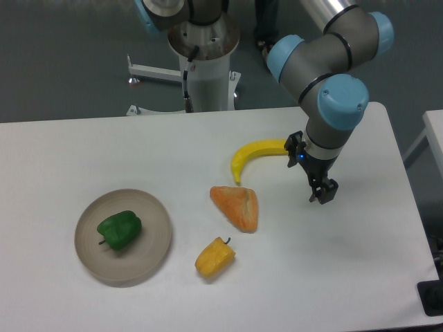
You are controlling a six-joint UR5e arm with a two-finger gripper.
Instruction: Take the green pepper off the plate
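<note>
Green pepper (120,229) on the plate (154,257), slightly left of the dish's centre, stem toward the lower left. Plate at the table's (83,152) front left. Gripper (322,196) well apart, over the right half of the table, pointing down, nothing between the fingers; fingertips apart, seemingly open, though too small here to tell for sure. Banana (257,155) just left of the wrist. Orange wedge-shaped piece (237,207) near the middle, yellow-orange pepper (214,257) in front of it, right of the plate.
</note>
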